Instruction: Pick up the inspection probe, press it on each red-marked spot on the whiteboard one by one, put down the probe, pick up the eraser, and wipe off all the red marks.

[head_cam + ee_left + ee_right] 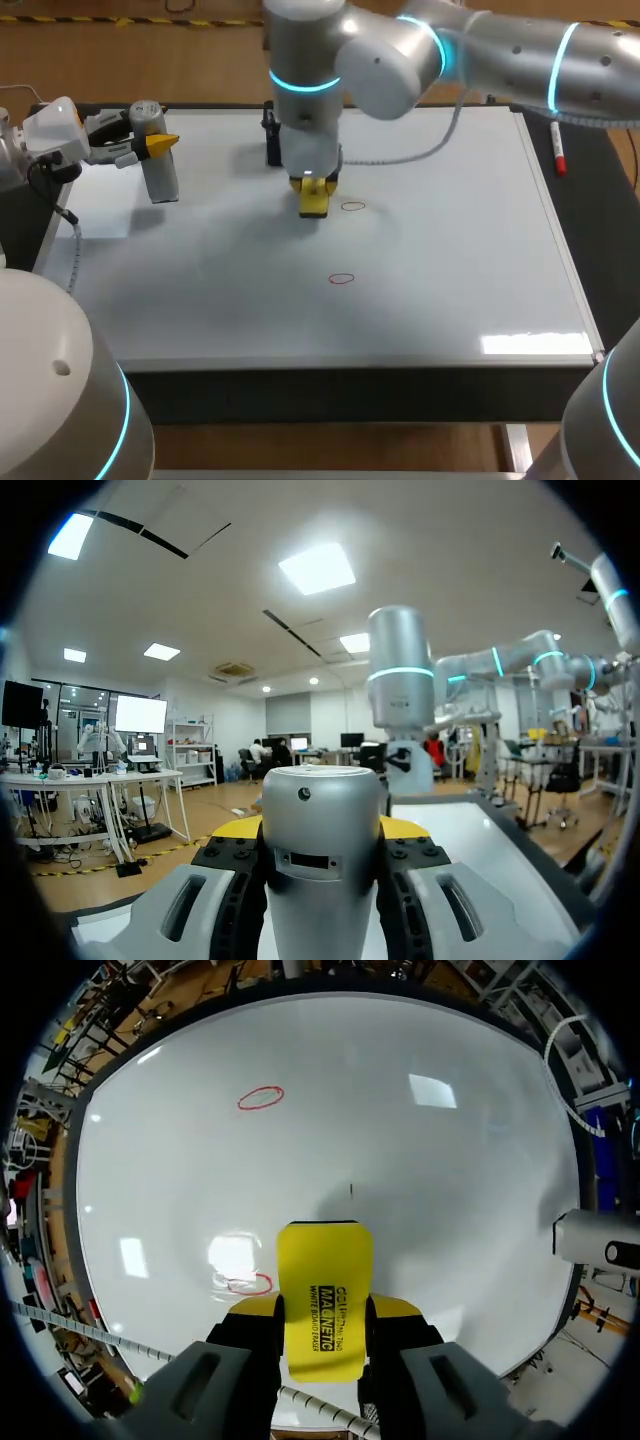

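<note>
The silver cylindrical probe (157,165) stands upright over the far left part of the whiteboard (460,260). My left gripper (158,144) is shut on it; in the left wrist view the probe (322,865) fills the gap between the left gripper's (320,830) fingers. My right gripper (313,186) is shut on the yellow eraser (314,199), which points down at the board's middle, just left of one red oval mark (352,206). A second red oval (342,279) lies nearer the front. In the right wrist view the eraser (323,1295) sits beside the near oval (250,1283), with the other oval (261,1097) further ahead.
A red marker pen (558,150) lies on the dark strip beyond the whiteboard's right edge. A small black object (272,135) stands at the board's far edge behind my right arm. A white cable (420,150) trails over the board's far part.
</note>
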